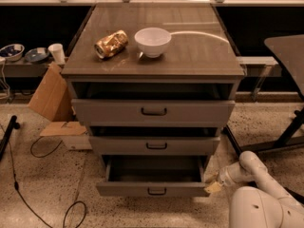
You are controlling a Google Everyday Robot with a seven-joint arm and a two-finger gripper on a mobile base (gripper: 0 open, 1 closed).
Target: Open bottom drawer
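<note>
The bottom drawer [154, 190] is the lowest of three grey drawers in the cabinet [152, 70]. It stands pulled out toward me, its plain grey inside showing, with a small black bar handle [156, 192] on the flat front. My gripper [213, 186] is at the drawer front's right end, low near the floor, at the end of my white arm [256, 172]. It touches or nearly touches the right corner of the drawer front.
On the cabinet top lie a crushed gold can [111, 43] and a white bowl [152, 41]. The middle drawer [154, 145] and top drawer [153, 112] are above. Cardboard [50, 99] leans at the left. Black cables [45, 151] lie on the floor. A dark table leg [289, 132] stands right.
</note>
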